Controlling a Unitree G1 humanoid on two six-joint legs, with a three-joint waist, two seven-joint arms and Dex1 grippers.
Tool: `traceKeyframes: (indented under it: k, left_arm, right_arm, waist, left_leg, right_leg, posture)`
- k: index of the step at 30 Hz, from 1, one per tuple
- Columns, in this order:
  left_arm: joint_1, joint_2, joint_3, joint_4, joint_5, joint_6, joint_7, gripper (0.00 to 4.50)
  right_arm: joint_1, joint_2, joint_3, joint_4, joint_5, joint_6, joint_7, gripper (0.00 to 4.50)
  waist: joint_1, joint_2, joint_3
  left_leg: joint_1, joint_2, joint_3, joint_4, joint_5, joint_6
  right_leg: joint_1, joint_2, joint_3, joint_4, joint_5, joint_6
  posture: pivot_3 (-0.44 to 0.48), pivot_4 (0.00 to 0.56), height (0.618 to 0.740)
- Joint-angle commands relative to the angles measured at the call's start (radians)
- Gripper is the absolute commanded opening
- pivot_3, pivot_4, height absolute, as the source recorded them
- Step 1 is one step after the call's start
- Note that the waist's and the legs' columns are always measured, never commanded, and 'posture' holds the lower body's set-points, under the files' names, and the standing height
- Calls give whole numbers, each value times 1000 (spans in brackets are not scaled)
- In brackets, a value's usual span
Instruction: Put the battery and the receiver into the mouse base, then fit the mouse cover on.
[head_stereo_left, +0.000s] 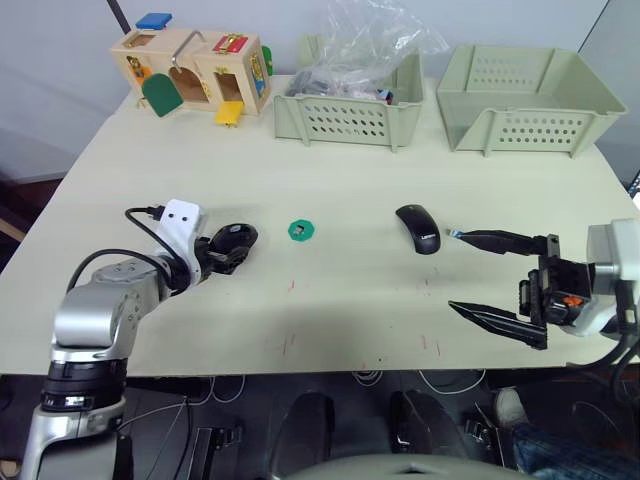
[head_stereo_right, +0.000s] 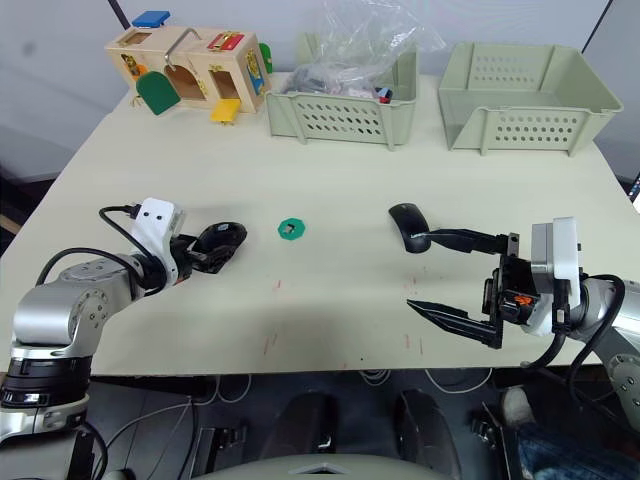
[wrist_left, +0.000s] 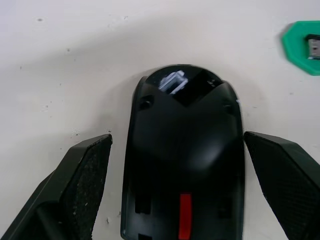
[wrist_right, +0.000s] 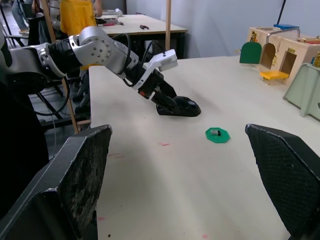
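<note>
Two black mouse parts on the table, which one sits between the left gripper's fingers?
The mouse base, hollow side up with a red patch inside. The glossy mouse cover lies apart, near the open right gripper.

A pale cream worktop (head_stereo_left: 330, 300) fills the scene, faintly marked with red scuffs. Grey-blue wall panels (head_stereo_left: 60, 60) rise behind it at 12 o'clock. Another wooden table (wrist_right: 135, 22) stands further off, and cables (head_stereo_left: 200, 440) trail on the dark floor below.
</note>
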Motion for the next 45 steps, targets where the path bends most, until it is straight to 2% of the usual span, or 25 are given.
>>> traceKeyframes:
  k: [1,7,10,11,12,20,22,24,26,29,32,35,41,44,45]
  left_arm:
    - [-22,-2,-5,-3,27,-15,1,4481]
    - [-37,-27,-15,24,52,-32,1,4481]
    - [-36,-33,-11,26,62,-34,-1,3720]
    - [-35,-33,-10,28,65,-36,-2,3210]
    - [-35,-35,-9,28,67,-37,-3,2888]
    - [-3,-14,20,-13,56,-67,-46,2904]
    - [13,15,36,-25,37,-96,-105,2904]
    - [26,72,72,-62,-53,-132,-282,2904]
    - [41,132,58,-88,-92,-196,-439,2904]
    - [34,179,13,-104,-104,-296,-594,2904]
    - [-13,202,-60,-113,-97,-342,-695,2904]
    - [-88,206,-183,-105,-22,-367,-729,2904]
    - [-211,132,-359,-137,52,-356,-730,2904]
    - [-239,113,-394,-142,61,-337,-733,2904]
    - [-255,114,-431,-147,118,-351,-711,2904]
  right_arm:
    - [-7,-10,-30,-39,22,-3,-13,4500]
    - [3,-9,-34,-33,19,-10,-10,4500]
    - [12,-7,-39,-34,17,-15,-7,4500]
    - [16,-7,-40,-34,16,-17,-5,4500]
    - [21,-6,-40,-35,14,-19,-3,4500]
    - [53,-3,-46,-35,6,-40,11,4500]
    - [58,-5,-49,-34,7,-41,10,4500]
    - [76,-9,-64,-28,1,-44,17,4500]
    - [89,-12,-78,-20,-7,-48,23,4500]
    - [110,-19,-107,-13,-15,-51,40,4500]
    - [138,-32,-141,-13,-19,-53,62,4500]
    - [166,-49,-178,-11,-25,-56,80,4500]
    - [221,-57,-237,-34,-31,-47,79,4500]
    - [238,-58,-249,-42,-31,-47,76,4500]
    - [252,-58,-257,-45,-32,-47,78,4500]
  waist:
    - [0,0,0]
    - [0,0,0]
    - [0,0,0]
    - [0,0,0]
    - [0,0,0]
    - [0,0,0]
    - [0,0,0]
    - [-1,0,0]
    - [0,-2,1]
    - [3,-1,1]
    - [4,-1,1]
    - [4,-1,1]
    - [0,-1,1]
    - [-1,-1,1]
    - [-1,-1,1]
  left_leg:
    - [0,0,0,0,0,0]
    - [0,0,0,0,0,0]
    - [0,0,0,0,0,0]
    - [0,0,0,0,0,0]
    - [0,0,0,0,0,0]
    - [0,0,0,0,0,0]
    - [0,0,0,0,0,0]
    - [0,0,0,0,0,0]
    - [-1,0,0,0,0,0]
    - [-1,0,1,0,0,0]
    - [-1,-1,1,1,0,0]
    - [-2,-1,2,2,0,0]
    - [-2,-1,2,2,0,0]
    - [-2,-1,2,2,0,0]
    - [-2,-1,2,2,0,0]
  right_leg:
    - [0,0,0,0,0,0]
    - [0,0,0,0,0,0]
    - [0,0,0,0,0,0]
    - [0,0,0,0,0,0]
    - [0,0,0,0,0,0]
    - [0,0,0,0,0,1]
    - [0,0,0,0,0,1]
    - [0,0,0,0,0,1]
    - [-1,0,-1,0,-1,-1]
    - [-1,-1,0,0,-2,-3]
    - [-1,-2,0,0,-2,-3]
    - [0,-1,-1,0,-2,-3]
    - [0,0,-1,0,0,0]
    - [1,1,-1,0,0,1]
    - [1,1,-1,0,0,1]
  posture:
    - [0,150,740]
    - [0,150,740]
    - [0,150,740]
    - [0,150,740]
    - [0,150,740]
    - [0,150,740]
    - [0,150,740]
    - [0,150,740]
    - [0,150,740]
    - [0,150,740]
    - [0,150,740]
    - [0,150,740]
    - [0,150,740]
    - [0,150,740]
    - [0,150,740]
